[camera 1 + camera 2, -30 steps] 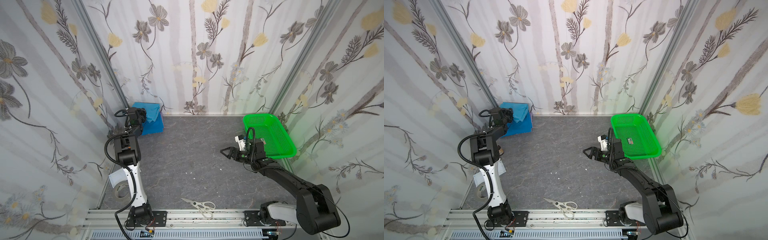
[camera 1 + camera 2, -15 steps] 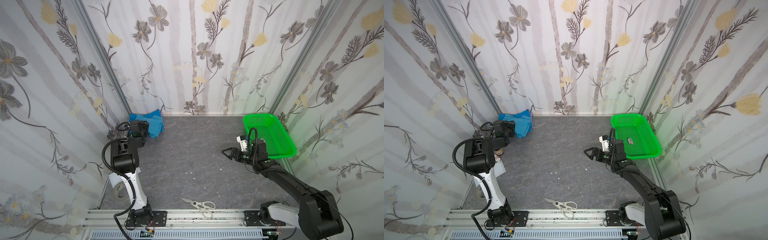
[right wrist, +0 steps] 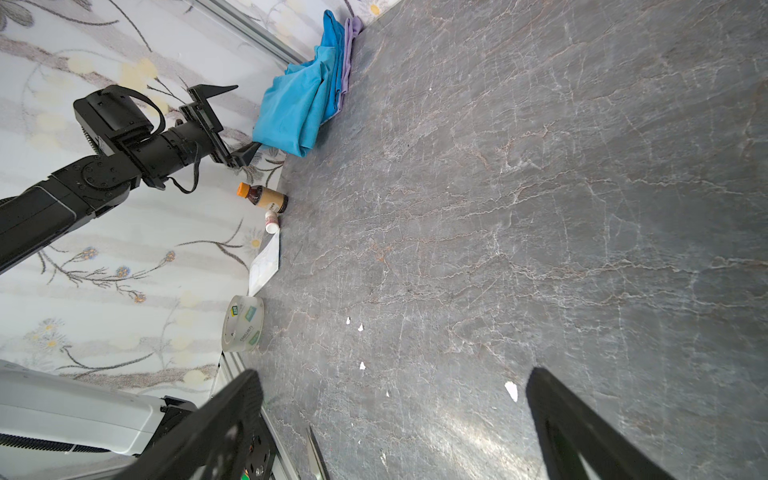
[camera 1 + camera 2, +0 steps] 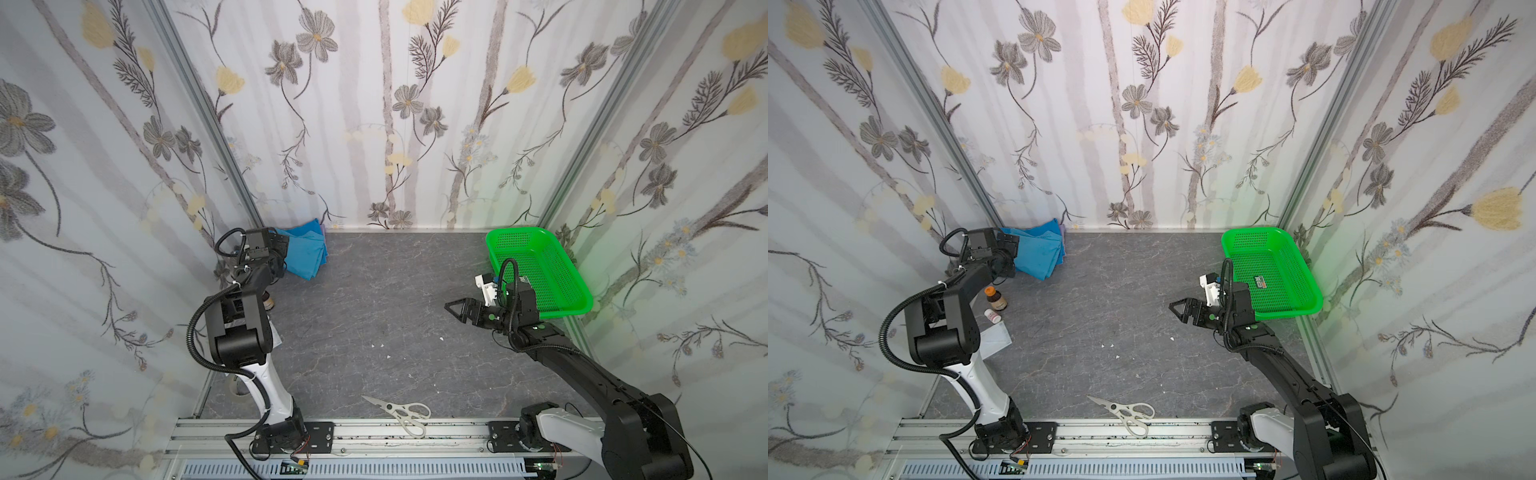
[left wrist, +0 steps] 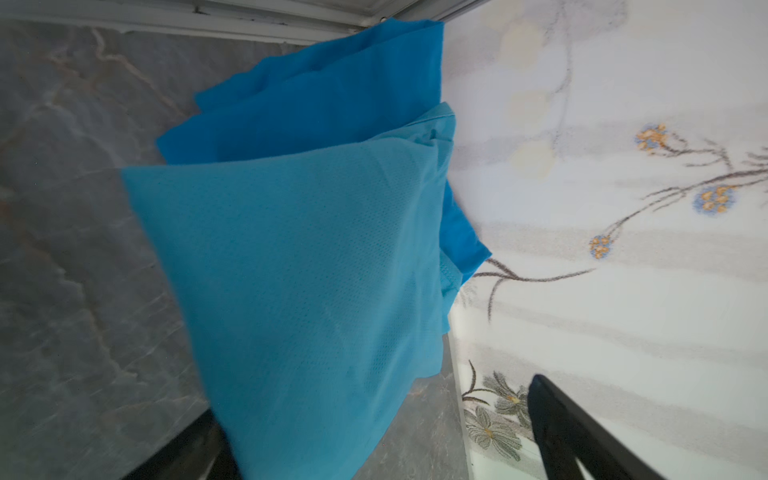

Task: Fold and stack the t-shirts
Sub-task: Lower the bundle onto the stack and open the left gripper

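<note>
Light sky-blue mesh-cloth t-shirt (image 5: 299, 270) atop darker saturated-blue cloth t-shirt (image 5: 324, 104), far left corner by wall (image 5: 623, 104). Left gripper (image 3: 245, 118) spread wide, cloth edge lapping one jaw; right gripper (image 4: 456, 311) wide, empty. Withdraw slowly, avoid dragging top layer.

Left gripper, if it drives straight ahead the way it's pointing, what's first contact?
The light sky-blue t-shirt: it lies directly ahead of the open left gripper, stacked on the darker blue t-shirt, its near edge seemingly at one finger. Depth is hard to judge.
</note>
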